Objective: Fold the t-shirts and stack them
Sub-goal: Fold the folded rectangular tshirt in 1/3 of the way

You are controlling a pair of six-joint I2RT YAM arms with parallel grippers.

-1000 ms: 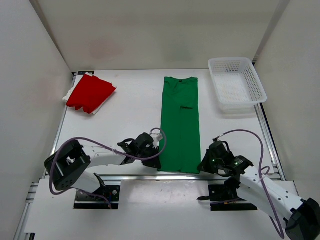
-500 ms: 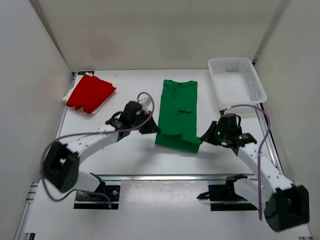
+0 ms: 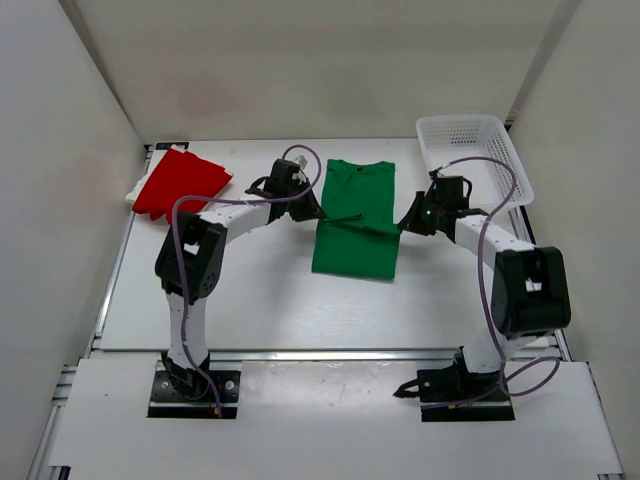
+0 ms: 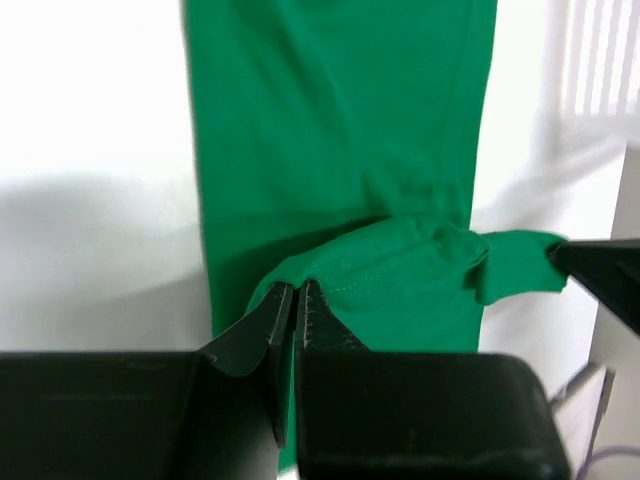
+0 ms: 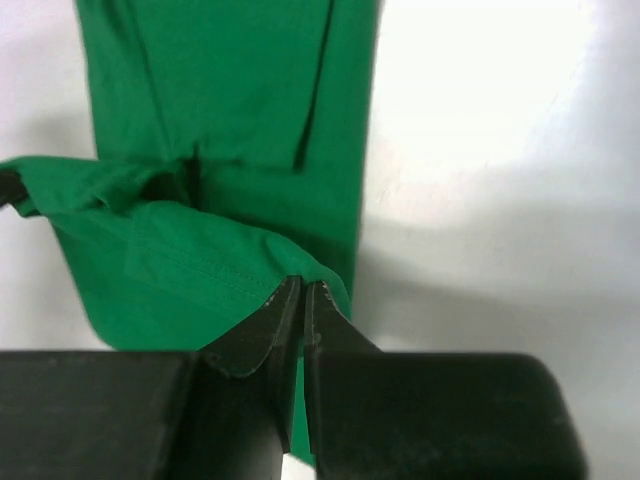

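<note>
Looking like the fold-in-half step: green t-shirt (image 3: 355, 225) lies just toward 12 o'clock of the table (image 3: 250, 290) centre, left gripper (image 3: 312, 212) and right gripper (image 3: 404, 222) each with jaws clamped tight on a hem corner, so next I'd lay that hem down short of the collar end and let go.

half-folded green t-shirt (image 3: 356, 250) on table (image 3: 250, 290)

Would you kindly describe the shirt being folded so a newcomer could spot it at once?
From the white mesh basket at the table's far right corner, look left to mid-table. There lies the green t-shirt, half folded, held by the left gripper and right gripper. The red t-shirt at far left is untouched.
</note>
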